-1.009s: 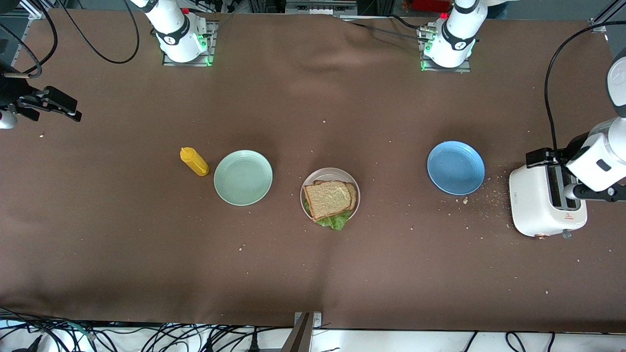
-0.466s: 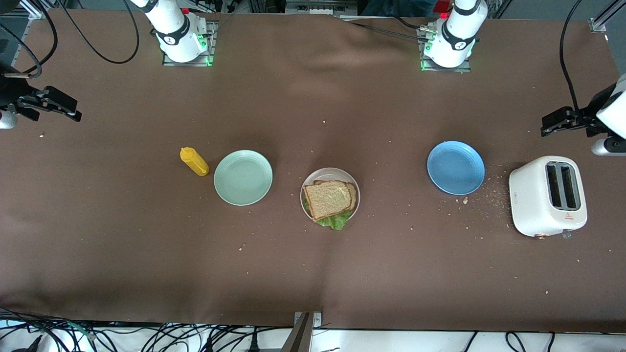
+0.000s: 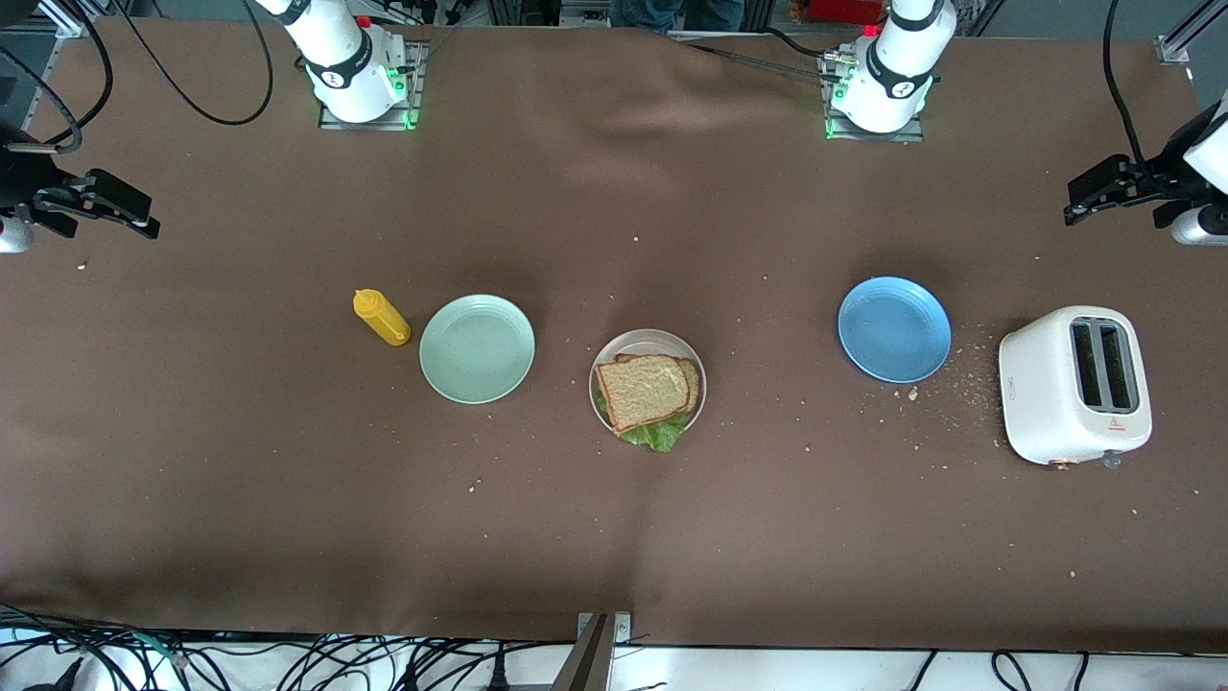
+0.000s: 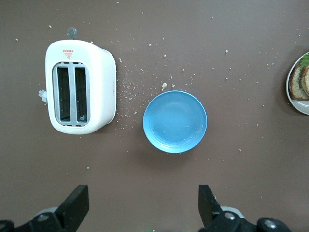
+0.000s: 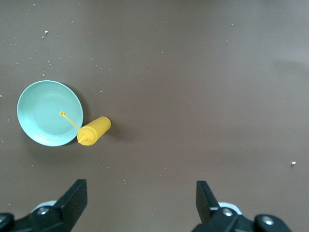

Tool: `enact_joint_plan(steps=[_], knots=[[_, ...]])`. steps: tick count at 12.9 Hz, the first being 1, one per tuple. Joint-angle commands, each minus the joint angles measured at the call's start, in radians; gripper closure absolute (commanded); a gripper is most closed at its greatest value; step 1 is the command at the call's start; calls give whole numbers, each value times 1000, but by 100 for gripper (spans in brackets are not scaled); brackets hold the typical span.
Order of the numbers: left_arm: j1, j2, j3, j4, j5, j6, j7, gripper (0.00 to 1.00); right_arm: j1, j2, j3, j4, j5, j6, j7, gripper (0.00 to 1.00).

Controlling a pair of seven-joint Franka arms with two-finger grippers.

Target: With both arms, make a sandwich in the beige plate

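The sandwich (image 3: 646,390), two brown bread slices with a green lettuce leaf (image 3: 655,437) sticking out between them, lies on the beige plate (image 3: 696,369) at mid-table. Its edge also shows in the left wrist view (image 4: 300,82). My left gripper (image 3: 1094,197) is open and empty, raised over the left arm's end of the table, above bare cloth (image 4: 143,205). My right gripper (image 3: 120,208) is open and empty, raised over the right arm's end of the table, above bare cloth (image 5: 140,203).
A mint-green plate (image 3: 477,347) (image 5: 49,113) and a yellow mustard bottle (image 3: 382,318) (image 5: 93,130) stand toward the right arm's end. A blue plate (image 3: 894,329) (image 4: 175,121) and a white toaster (image 3: 1074,384) (image 4: 81,86) stand toward the left arm's end. Crumbs lie scattered near the toaster.
My left arm has lifted away from over the toaster and drawn back toward its own end of the table, gripper empty. The right arm has not moved.
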Motion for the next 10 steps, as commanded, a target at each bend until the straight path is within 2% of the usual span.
enact_joint_plan(steps=[1,5,10], knots=[[27,-46,-52,-56,-7,33,-17,0,0,3,-2,19,17,-20,2,0],[53,-22,-86,-54,0,44,-13,0,0,3,-3,19,17,-20,2,0],[51,-11,-89,-54,5,47,-17,0,0,3,-3,19,17,-20,0,0]])
